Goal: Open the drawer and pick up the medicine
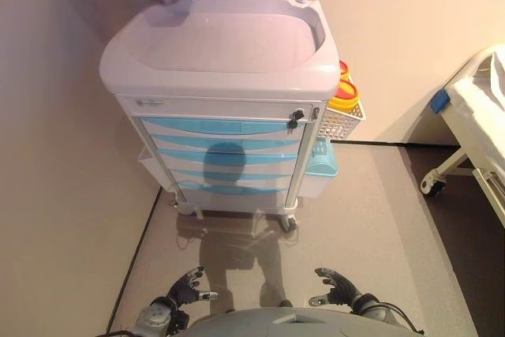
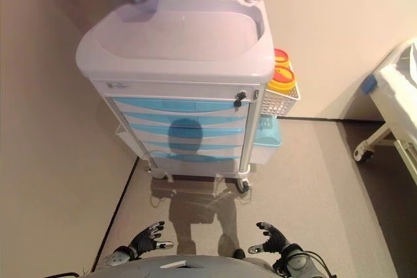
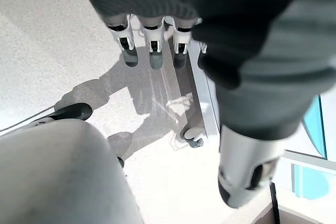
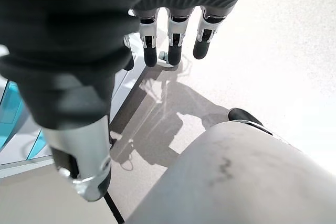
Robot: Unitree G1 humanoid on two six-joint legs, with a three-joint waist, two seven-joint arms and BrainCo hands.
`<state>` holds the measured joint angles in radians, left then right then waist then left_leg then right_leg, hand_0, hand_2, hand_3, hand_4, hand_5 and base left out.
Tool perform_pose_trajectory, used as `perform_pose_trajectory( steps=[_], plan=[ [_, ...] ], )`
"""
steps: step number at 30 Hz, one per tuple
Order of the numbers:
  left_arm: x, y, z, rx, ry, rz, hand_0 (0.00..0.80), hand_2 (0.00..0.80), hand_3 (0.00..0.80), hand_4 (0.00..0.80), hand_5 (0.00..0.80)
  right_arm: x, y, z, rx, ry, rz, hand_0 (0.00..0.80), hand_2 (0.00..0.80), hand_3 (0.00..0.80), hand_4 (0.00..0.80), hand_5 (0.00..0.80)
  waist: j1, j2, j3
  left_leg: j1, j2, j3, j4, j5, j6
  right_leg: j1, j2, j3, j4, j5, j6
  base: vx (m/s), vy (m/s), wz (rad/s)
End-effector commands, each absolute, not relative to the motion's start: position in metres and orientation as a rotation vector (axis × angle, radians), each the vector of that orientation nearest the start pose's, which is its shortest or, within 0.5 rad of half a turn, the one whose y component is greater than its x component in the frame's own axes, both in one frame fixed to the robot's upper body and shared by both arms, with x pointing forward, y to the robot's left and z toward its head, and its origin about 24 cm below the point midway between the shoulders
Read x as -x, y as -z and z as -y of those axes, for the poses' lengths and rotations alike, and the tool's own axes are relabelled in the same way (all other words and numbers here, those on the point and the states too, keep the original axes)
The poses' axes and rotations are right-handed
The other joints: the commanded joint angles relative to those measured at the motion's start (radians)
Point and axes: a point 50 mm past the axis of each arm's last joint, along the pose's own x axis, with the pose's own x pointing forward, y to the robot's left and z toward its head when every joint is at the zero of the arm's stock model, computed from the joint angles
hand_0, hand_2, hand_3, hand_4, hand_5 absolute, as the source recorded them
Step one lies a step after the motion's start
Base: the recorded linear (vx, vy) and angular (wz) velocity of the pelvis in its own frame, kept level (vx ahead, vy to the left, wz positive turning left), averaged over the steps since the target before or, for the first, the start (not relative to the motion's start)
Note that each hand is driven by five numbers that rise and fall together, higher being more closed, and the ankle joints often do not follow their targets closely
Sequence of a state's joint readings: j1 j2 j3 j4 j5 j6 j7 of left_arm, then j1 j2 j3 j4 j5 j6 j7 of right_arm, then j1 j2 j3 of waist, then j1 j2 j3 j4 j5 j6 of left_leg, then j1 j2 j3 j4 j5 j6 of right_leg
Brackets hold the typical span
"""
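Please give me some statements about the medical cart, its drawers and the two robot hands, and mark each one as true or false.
1. All blue drawers of the medical cart are closed. True.
2. The left hand holds the handle of the top drawer. False: it hangs low in front of the robot, well away from the cart, fingers relaxed and holding nothing.
3. A white basket with yellow containers hangs on the cart's right side. True.
4. The medicine lies on the cart's top. False: the top tray is bare and no medicine is visible.
5. The right hand is open and empty. True.
6. A key sits in the lock above the top drawer. True.
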<state>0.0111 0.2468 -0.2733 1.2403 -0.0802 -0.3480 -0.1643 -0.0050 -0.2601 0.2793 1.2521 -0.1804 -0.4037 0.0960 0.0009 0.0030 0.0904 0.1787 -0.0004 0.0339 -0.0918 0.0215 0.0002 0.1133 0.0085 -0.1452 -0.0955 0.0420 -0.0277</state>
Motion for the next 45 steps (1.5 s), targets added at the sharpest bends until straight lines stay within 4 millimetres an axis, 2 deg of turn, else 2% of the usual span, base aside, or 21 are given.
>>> perform_pose_trajectory(
  steps=[1,10,18,20,25,29,32,37,39,40,42,44,45],
  plan=[
    [-0.124,0.150,-0.201,-0.162,0.219,-0.917,0.000,0.000,0.000,0.000,0.000,-0.133,0.145,0.198,0.451,-0.413,-0.827,0.000,0.000,0.000,0.000,0.000,0.012,-0.034,0.007,-0.006,-0.069,0.022,0.004,-0.093,0.030,0.032,-0.052,-0.001,0.025,-0.029,0.112,0.000,0.000,0.00],
    [-0.120,0.151,-0.204,-0.114,0.172,-0.923,0.000,0.000,0.000,0.000,0.000,-0.129,0.146,0.200,0.435,-0.395,-0.843,0.000,0.000,0.000,0.000,0.000,0.011,-0.034,0.009,-0.009,-0.067,0.025,0.004,-0.089,0.027,0.029,-0.054,-0.004,0.023,-0.023,0.113,0.031,0.002,0.00],
    [-0.122,0.150,-0.213,-0.001,0.013,-0.903,0.000,0.000,0.000,0.000,0.000,-0.129,0.145,0.202,0.391,-0.330,-0.830,0.000,0.000,0.000,0.000,0.000,0.009,-0.032,0.047,-0.055,-0.064,0.033,0.019,-0.078,0.033,-0.032,-0.061,0.002,0.066,-0.030,0.110,0.065,0.012,0.00],
    [-0.130,0.147,-0.216,0.045,-0.034,-0.867,0.000,0.000,0.000,0.000,0.000,-0.138,0.142,0.203,0.381,-0.300,-0.795,0.000,0.000,0.000,0.000,0.000,0.007,-0.029,0.074,-0.103,-0.065,0.039,0.053,-0.081,0.041,-0.087,-0.067,0.007,0.107,-0.037,0.103,-0.072,0.038,-0.06],
    [-0.174,0.125,-0.226,0.169,-0.141,-0.674,0.000,0.000,0.000,0.000,0.000,-0.173,0.123,0.207,0.346,-0.197,-0.655,0.000,0.000,0.000,0.000,0.000,-0.014,-0.041,0.195,-0.287,-0.069,0.067,0.247,-0.112,0.053,-0.265,-0.084,0.031,0.248,-0.051,0.086,-0.167,0.032,-0.08],
    [-0.201,0.107,-0.233,0.321,-0.229,-0.510,0.000,0.000,0.000,0.000,0.000,-0.185,0.116,0.213,0.348,-0.155,-0.618,0.000,0.000,0.000,0.000,0.000,-0.027,-0.059,0.240,-0.400,-0.067,0.080,0.391,-0.153,0.061,-0.374,-0.094,0.057,0.331,-0.053,0.075,-0.047,0.064,-0.24],
    [-0.232,0.082,-0.242,0.483,-0.282,-0.333,0.000,0.000,0.000,0.000,0.000,-0.192,0.111,0.214,0.324,-0.132,-0.588,0.000,0.000,0.000,0.000,0.000,-0.041,-0.083,0.262,-0.475,-0.056,0.091,0.464,-0.176,0.072,-0.452,-0.087,0.093,0.376,-0.045,0.076,-0.042,0.010,-0.36],
    [-0.279,0.034,-0.249,0.658,-0.205,-0.089,0.000,0.000,0.000,0.000,0.000,-0.202,0.105,0.210,0.319,-0.143,-0.552,0.000,0.000,0.000,0.000,0.000,-0.073,-0.116,0.294,-0.585,-0.031,0.111,0.558,-0.206,0.083,-0.560,-0.052,0.144,0.434,-0.036,0.074,-0.049,0.016,-0.26],
    [-0.307,-0.004,-0.259,0.746,-0.158,0.053,0.000,0.000,0.000,0.000,0.000,-0.204,0.103,0.208,0.324,-0.161,-0.539,0.000,0.000,0.000,0.000,0.000,-0.091,-0.134,0.306,-0.626,-0.020,0.121,0.604,-0.226,0.086,-0.594,-0.039,0.163,0.450,-0.030,0.073,-0.014,0.021,-0.25],
    [-0.314,-0.017,-0.263,0.776,-0.146,0.106,0.000,0.000,0.000,0.000,0.000,-0.205,0.102,0.208,0.324,-0.166,-0.535,0.000,0.000,0.000,0.000,0.000,-0.096,-0.139,0.308,-0.638,-0.017,0.124,0.618,-0.232,0.086,-0.603,-0.035,0.168,0.454,-0.028,0.072,-0.007,0.017,-0.34],
    [-0.335,-0.060,-0.278,0.840,-0.115,0.244,0.000,0.000,0.000,0.000,0.000,-0.204,0.101,0.207,0.323,-0.184,-0.525,0.000,0.000,0.000,0.000,0.000,-0.113,-0.155,0.313,-0.669,-0.010,0.131,0.663,-0.254,0.088,-0.620,-0.027,0.181,0.464,-0.026,0.071,0.010,0.005,-0.35],
    [-0.343,-0.082,-0.285,0.878,-0.092,0.328,0.000,0.000,0.000,0.000,0.000,-0.203,0.100,0.206,0.323,-0.194,-0.521,0.000,0.000,0.000,0.000,0.000,-0.123,-0.163,0.315,-0.686,-0.004,0.133,0.690,-0.267,0.089,-0.628,-0.024,0.187,0.470,-0.025,0.070,0.068,0.011,-0.26],
    [-0.351,-0.106,-0.291,0.911,-0.064,0.409,0.000,0.000,0.000,0.000,0.000,-0.199,0.102,0.204,0.322,-0.205,-0.521,0.000,0.000,0.000,0.000,0.000,-0.131,-0.164,0.312,-0.685,0.000,0.123,0.717,-0.312,0.087,-0.622,-0.015,0.195,0.479,-0.050,0.074,0.026,-0.013,-0.26]
  ],
)
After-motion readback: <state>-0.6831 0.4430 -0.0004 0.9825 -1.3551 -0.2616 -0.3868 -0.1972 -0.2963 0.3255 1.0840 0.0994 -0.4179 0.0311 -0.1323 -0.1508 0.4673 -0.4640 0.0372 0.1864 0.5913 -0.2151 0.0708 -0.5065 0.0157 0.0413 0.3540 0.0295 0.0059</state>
